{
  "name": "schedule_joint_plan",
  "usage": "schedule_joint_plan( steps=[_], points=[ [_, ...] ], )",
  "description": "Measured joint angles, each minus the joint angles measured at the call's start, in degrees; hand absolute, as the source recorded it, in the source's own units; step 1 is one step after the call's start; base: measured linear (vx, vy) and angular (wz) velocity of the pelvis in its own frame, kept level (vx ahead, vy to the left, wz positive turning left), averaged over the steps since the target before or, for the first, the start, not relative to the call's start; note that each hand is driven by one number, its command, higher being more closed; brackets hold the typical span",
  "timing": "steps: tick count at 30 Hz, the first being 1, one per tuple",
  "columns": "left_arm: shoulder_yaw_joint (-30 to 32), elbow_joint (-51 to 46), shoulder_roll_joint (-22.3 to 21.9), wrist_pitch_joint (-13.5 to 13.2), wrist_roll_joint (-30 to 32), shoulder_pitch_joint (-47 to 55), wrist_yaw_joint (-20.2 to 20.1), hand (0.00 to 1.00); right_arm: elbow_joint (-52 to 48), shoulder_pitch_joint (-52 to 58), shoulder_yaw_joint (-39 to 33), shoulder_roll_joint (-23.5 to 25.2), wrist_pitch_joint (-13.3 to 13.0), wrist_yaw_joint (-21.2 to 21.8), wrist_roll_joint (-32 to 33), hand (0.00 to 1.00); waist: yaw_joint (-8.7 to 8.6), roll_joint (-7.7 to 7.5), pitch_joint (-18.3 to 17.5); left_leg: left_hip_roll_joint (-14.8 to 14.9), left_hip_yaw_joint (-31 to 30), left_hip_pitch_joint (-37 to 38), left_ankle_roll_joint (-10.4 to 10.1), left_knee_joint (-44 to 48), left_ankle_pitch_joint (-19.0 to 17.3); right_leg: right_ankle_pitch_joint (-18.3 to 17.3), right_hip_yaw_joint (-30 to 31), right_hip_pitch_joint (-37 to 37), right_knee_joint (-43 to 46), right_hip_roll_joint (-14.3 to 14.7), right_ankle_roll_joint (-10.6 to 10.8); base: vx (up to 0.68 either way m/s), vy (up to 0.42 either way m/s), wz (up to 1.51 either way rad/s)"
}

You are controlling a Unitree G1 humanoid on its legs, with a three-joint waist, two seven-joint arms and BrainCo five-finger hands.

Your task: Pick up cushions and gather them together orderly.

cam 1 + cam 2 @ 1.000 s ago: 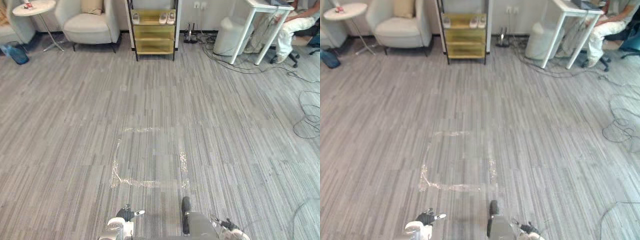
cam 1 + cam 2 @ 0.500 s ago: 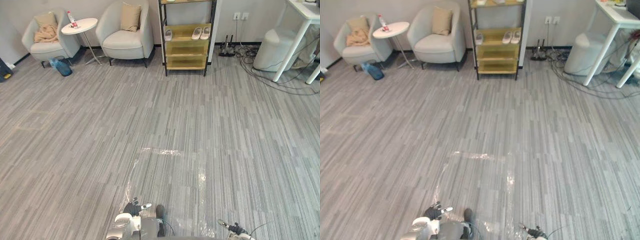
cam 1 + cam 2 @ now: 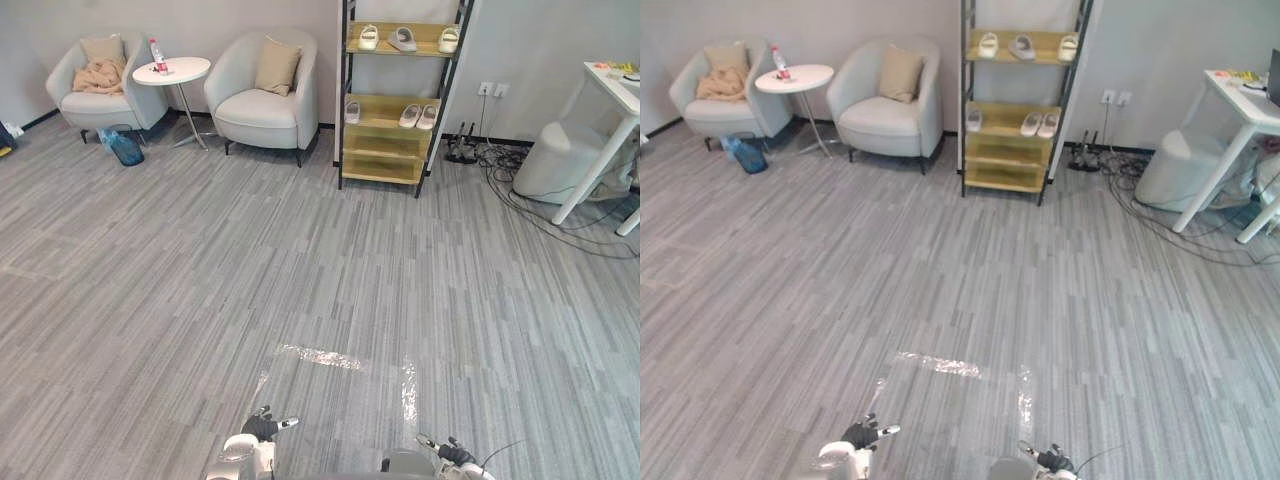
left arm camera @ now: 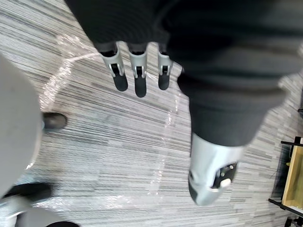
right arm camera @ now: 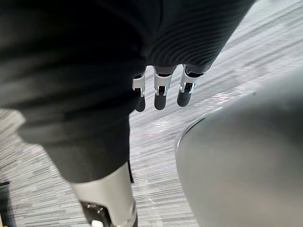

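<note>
Left eye view is showing the cushions lying well apart from both hands, at the far side of the grey floor (image 3: 200,280). A tan cushion (image 3: 277,67) is leaning upright against the back of the nearer pale armchair (image 3: 262,110). A second tan cushion (image 3: 103,48) is sitting at the back of the farther armchair (image 3: 85,103), with a crumpled beige cloth (image 3: 97,76) lying just in front of it on the seat. A small round worktop (image 3: 172,71) is standing between the two chairs, carrying a bottle (image 3: 158,55).

The left hand (image 3: 262,428) and the right hand (image 3: 452,455) are hanging low at the near edge, over the floor, close to the tape marks (image 3: 320,357). In the left wrist view the fingers (image 4: 137,75) are pointing down straight and relaxed, with the thumb (image 4: 210,175) held apart, gripping nothing and touching nothing. The right hand's fingers (image 5: 160,92) are hanging the same way, loose and empty above the floor.

A shoe rack (image 3: 380,165) is standing just right of the nearer armchair, with pale shoes (image 3: 410,116) resting on its shelves
</note>
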Motion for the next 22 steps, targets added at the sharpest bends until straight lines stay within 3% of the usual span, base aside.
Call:
schedule_joint_plan(
  steps=[1, 2, 3, 4, 5, 7, 8, 10, 12, 14, 16, 17, 18, 19, 21, 22],
  points=[
    [-0.8, 0.5, 0.7, 0.0, 0.1, -0.1, 0.0, 0.00, 1.3, 0.2, -0.6, -0.1, -0.1, 0.1, 0.1, 0.00, -0.58, -1.87, 0.1, -0.7, -1.7, 0.2, -1.0, 1.1, -1.6, 8.2, 2.2, 0.4, -3.9, 0.1, -2.4, 0.36, -0.235, 0.33],
    [-0.9, 1.3, -0.1, -0.1, 0.0, -0.6, -0.1, 0.00, 2.2, -0.1, -2.2, -1.6, 0.0, -0.2, 0.0, 0.00, -0.42, 0.28, 0.2, 1.0, -2.9, 0.9, -1.3, 2.0, -2.0, 7.2, 1.3, 1.1, -3.0, 1.6, -3.4, 0.35, -0.237, 0.26],
    [-0.8, 1.4, -0.3, -0.1, 0.0, -0.5, -0.1, 0.00, 2.3, -0.1, -2.2, -2.0, 0.0, -0.1, 0.0, 0.00, -0.41, 0.77, 0.2, 1.5, -3.2, 0.9, -1.6, 2.2, -2.2, 6.7, 1.1, 1.3, -3.3, 1.7, -3.7, 0.40, -0.256, 0.00],
    [-0.7, 2.0, -1.1, -0.1, 0.0, -0.5, 0.0, 0.00, 3.2, -0.6, -2.3, -2.6, -0.1, -0.1, 0.0, 0.00, -0.36, 2.59, 0.4, 2.6, -3.4, 0.7, -2.6, 3.9, -2.8, 6.0, 0.1, 2.4, -3.9, 2.4, -4.4, 0.23, -0.144, 0.09],
    [-0.7, 2.3, -1.3, 0.0, 0.0, -0.4, -0.1, 0.00, 3.6, -0.8, -2.7, -2.8, 0.0, -0.1, 0.1, 0.00, -0.62, 3.02, 0.4, 3.0, -3.9, -0.2, -2.6, 6.4, -2.8, 5.3, -0.4, 3.1, -4.1, 2.5, -4.7, 0.31, -0.220, 0.29],
    [0.2, 2.0, -1.5, 0.0, 0.0, -0.7, -0.1, 0.00, 3.4, 0.0, -3.8, -2.4, -0.1, -0.2, 0.5, 0.00, -0.78, 2.98, 0.5, 3.5, -4.3, -3.2, -2.9, 15.4, -2.6, 3.5, -1.8, 5.7, -4.5, 2.2, -5.6, 0.26, -0.210, 0.37],
    [1.6, 1.1, -2.2, -0.1, 0.0, -0.7, -0.1, 0.00, 3.3, 0.4, -3.8, -2.3, -0.1, -0.3, 0.7, 0.00, -0.66, 1.86, 1.1, 3.7, -3.6, -6.6, -5.4, 24.7, -1.1, 1.9, -2.1, 8.0, -4.7, 1.8, -6.0, 0.19, -0.153, 0.28],
    [1.6, 0.6, -2.0, -0.3, 0.0, -0.7, -0.2, 0.00, 3.4, 0.6, -3.8, -2.0, 0.0, -0.3, 1.4, 0.00, -0.10, 1.80, 1.1, 4.6, -1.6, -9.2, -5.2, 30.8, -1.5, 0.8, -2.3, 10.3, -5.2, 1.2, -6.6, 0.17, -0.107, 0.13],
    [1.4, 0.4, -2.4, -0.3, -0.1, -0.6, -0.1, 0.00, 3.3, 0.3, -4.1, -2.1, -0.1, -0.3, 2.4, 0.00, -0.13, 1.68, 1.1, 4.5, -1.0, -10.8, -4.3, 25.2, -3.7, 0.3, -2.0, 12.1, -6.7, 0.4, -6.3, 0.15, -0.036, -0.04],
    [1.4, -0.3, -2.4, -0.3, -0.1, -0.6, -0.1, 0.00, 3.3, 0.1, -4.1, -2.1, -0.1, -0.3, 2.4, 0.00, 0.11, 1.42, 1.1, 3.2, -3.0, -12.0, -4.3, 17.1, -3.6, -0.1, -1.2, 12.2, -6.9, -0.4, -5.7, 0.16, 0.040, -0.22],
    [1.3, -0.2, -2.4, -0.3, -0.1, -0.6, -0.1, 0.00, 3.4, 0.5, -4.4, -2.2, 0.0, -0.4, 2.4, 0.00, 0.11, 1.68, 0.9, 2.1, -6.0, -12.0, -5.2, 8.2, -0.2, -0.9, -0.5, 13.0, -6.7, -0.9, -4.4, 0.19, 0.123, -0.25],
    [1.3, -0.2, -2.7, -0.3, -0.1, -0.5, -0.1, 0.00, 3.4, 1.2, -4.7, -2.4, 0.0, -0.5, 2.4, 0.00, 0.15, 2.72, 0.4, 2.4, -7.3, -12.3, -5.4, 4.8, 4.4, -1.8, 0.1, 13.0, -6.3, -0.3, -3.3, 0.21, 0.197, -0.33],
    [1.5, -0.2, -2.4, -0.3, -0.1, -0.6, 0.0, 0.00, 3.4, 1.3, -4.8, -2.1, 0.1, -0.9, 2.4, 0.00, 0.46, 2.44, -0.2, 2.0, -6.7, -11.6, -5.4, 5.3, 6.5, -2.8, 1.8, 14.2, -5.1, -0.4, -2.5, 0.24, 0.198, -0.34],
    [1.5, -0.2, -2.2, -0.3, -0.1, -0.4, -0.1, 0.00, 3.4, 1.5, -4.7, -1.9, 0.1, -1.0, 2.4, 0.00, 0.45, 2.04, -0.6, 1.7, -6.4, -11.4, -5.2, 5.0, 6.3, -3.0, 2.1, 14.2, -5.1, -0.8, -2.2, 0.23, 0.195, -0.38],
    [1.3, -0.1, -1.5, -0.2, -0.1, 0.1, -0.1, 0.00, 3.5, 2.4, -4.5, -0.8, 0.4, -1.0, 2.2, 0.00, 0.06, -0.39, -1.6, -0.8, -5.8, -8.9, -4.1, 1.6, 6.6, -4.0, 2.8, 14.8, -5.9, -3.3, -0.8, 0.19, 0.181, -0.12],
    [1.1, -0.1, -1.5, -0.2, -0.1, 0.1, -0.2, 0.00, 3.5, 2.4, -4.5, -0.7, 0.4, -1.0, 2.2, 0.00, 0.09, -0.61, -1.7, -1.1, -5.9, -8.7, -3.8, 1.1, 6.7, -4.0, 2.7, 14.9, -6.3, -3.6, -0.7, 0.10, 0.098, 0.05]
  ],
)
